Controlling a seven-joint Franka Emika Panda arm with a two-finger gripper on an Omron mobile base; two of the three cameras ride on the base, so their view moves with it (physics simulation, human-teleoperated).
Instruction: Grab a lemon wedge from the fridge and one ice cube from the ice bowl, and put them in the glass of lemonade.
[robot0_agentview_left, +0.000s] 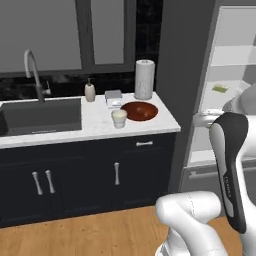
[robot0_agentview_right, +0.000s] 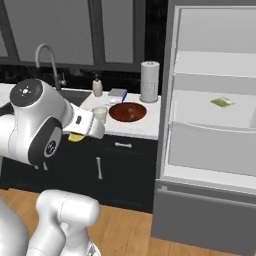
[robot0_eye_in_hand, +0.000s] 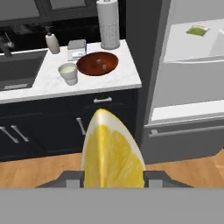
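Now | lemon wedge (robot0_eye_in_hand: 113, 153) in jaws | tip up, long axis vertical

Arm bent at elbow, raised, forearm reaching forward above floor, near side of tabletop. Gripper (robot0_eye_in_hand: 113, 178) closed on lemon wedge (robot0_eye_in_hand: 113, 153), fingers (robot0_eye_in_hand: 74, 178) flanking it.

Yellow lemon wedge (robot0_eye_in_hand: 113, 153), reddish-brown ice bowl (robot0_eye_in_hand: 97, 63)

White marble counter (robot0_agentview_left: 95, 125), ice bowl (robot0_agentview_left: 139, 111), glass of lemonade (robot0_agentview_left: 119, 118), paper towel roll (robot0_agentview_left: 144, 79), soap dispenser (robot0_agentview_left: 89, 91)
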